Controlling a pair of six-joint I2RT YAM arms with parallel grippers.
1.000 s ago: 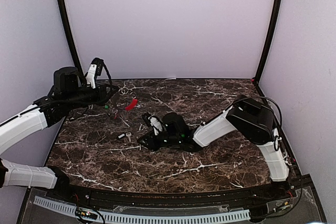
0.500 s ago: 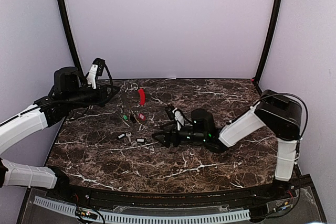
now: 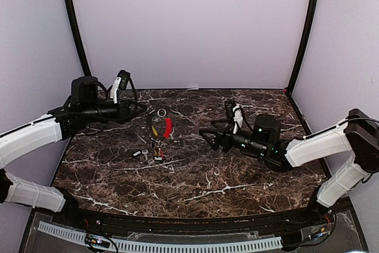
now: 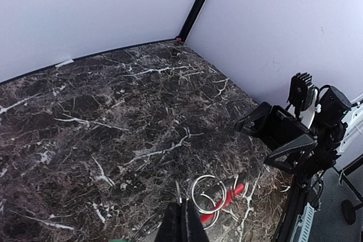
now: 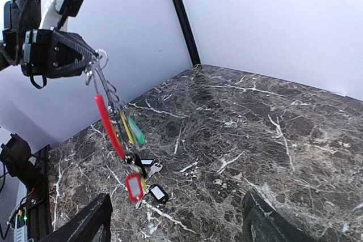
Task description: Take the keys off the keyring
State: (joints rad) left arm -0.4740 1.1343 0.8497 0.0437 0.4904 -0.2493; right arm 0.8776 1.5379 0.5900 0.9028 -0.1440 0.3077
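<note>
My left gripper (image 3: 143, 111) is shut on the keyring (image 3: 160, 112) and holds it above the table, back left. Its closed fingertips (image 4: 182, 219) pinch a wire ring beside the silver loops (image 4: 211, 195). From the keyring (image 5: 101, 57) hang a red segment (image 5: 109, 120), yellow (image 5: 125, 127) and green (image 5: 136, 131) keys and a red tag (image 5: 134, 187). A silver key (image 3: 141, 154) and a dark-headed key (image 3: 158, 159) lie on the table below. My right gripper (image 3: 215, 135) is open and empty, right of the bunch; its jaws stand wide apart (image 5: 176, 230).
Dark marble tabletop (image 3: 237, 182) with white walls behind and black corner posts (image 3: 305, 28). A dark tag (image 5: 157, 194) lies on the marble under the hanging bunch. The right gripper (image 4: 278, 134) shows in the left wrist view, off to the right of the rings.
My right gripper has pulled back to the right, away from the keys. My left gripper has moved right with the keyring, and the hanging bunch has swung right with it.
</note>
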